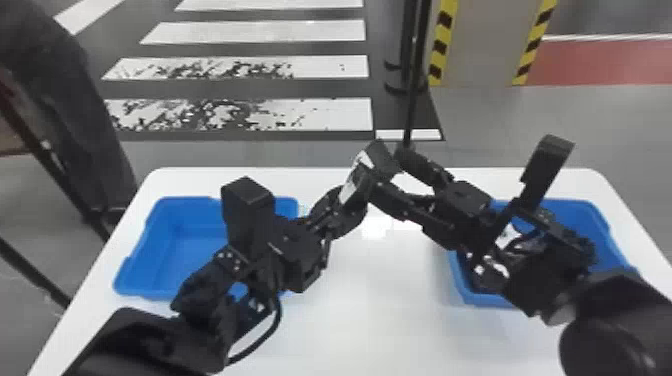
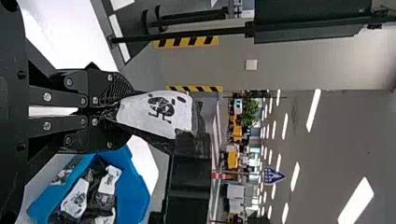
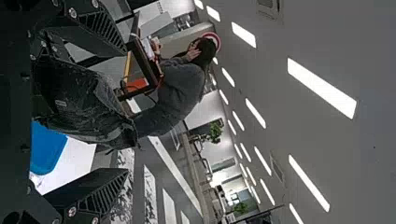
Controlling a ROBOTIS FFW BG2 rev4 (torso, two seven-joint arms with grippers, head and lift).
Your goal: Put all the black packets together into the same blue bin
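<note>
My left gripper (image 1: pixel 356 204) is over the middle of the table, shut on a black packet (image 1: pixel 359 167) with a white label. In the left wrist view, the left gripper (image 2: pixel 111 112) pinches one end of that packet (image 2: pixel 156 112). My right gripper (image 1: pixel 387 172) faces it from the other side, fingers apart. Between those spread fingers, the right gripper (image 3: pixel 125 111) has the packet's dark face (image 3: pixel 81 100), nearer one finger; contact is unclear. Several black packets (image 2: pixel 74 198) lie in the right blue bin (image 2: pixel 133 186), partly behind the right arm in the head view.
Another blue bin (image 1: pixel 165 250) stands at the left of the white table (image 1: pixel 375 310), partly covered by the left arm. The two grippers are close together above the table between the bins. A dark pole rises beyond the table's far edge.
</note>
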